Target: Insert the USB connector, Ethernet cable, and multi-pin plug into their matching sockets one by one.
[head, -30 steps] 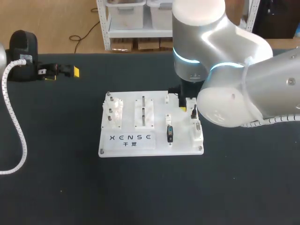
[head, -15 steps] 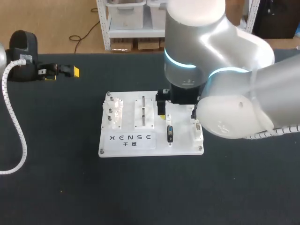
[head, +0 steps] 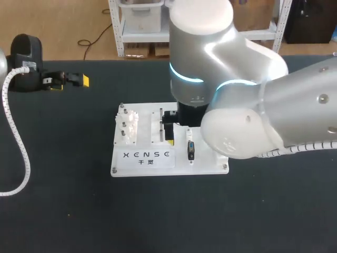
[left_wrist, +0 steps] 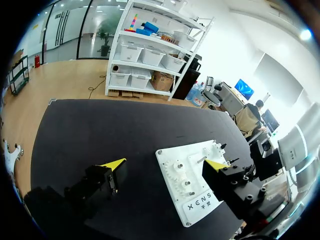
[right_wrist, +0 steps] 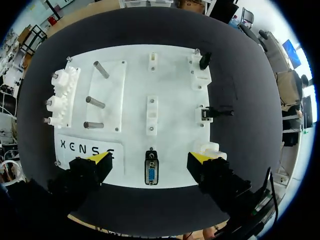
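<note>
Your right claw point(right_wrist: 150, 159) hangs wide and empty over the one white board point(right_wrist: 172, 85). One multi-pin plug point(right_wrist: 150, 173) sits at the board's 6 o'clock edge, under that claw. One printed label point(right_wrist: 87, 145) at 7 o'clock, three pegs point(right_wrist: 95, 102), three gears point(right_wrist: 57, 102). Left claw point(left_wrist: 165, 164) is wide and empty, at 10 o'clock on the bench point(head: 63, 200).

The right gripper point(right_wrist: 150, 158) hangs above the near edge of a white board point(right_wrist: 130, 60) on the black table point(right_wrist: 240, 100), its yellow-tipped fingers spread wide and holding nothing. Under the gap between them a multi-pin plug point(right_wrist: 150, 173) sits in the board. Beyond it stand three metal pegs point(right_wrist: 95, 102) and, beside those, a row of white gears point(right_wrist: 60, 97).
</note>
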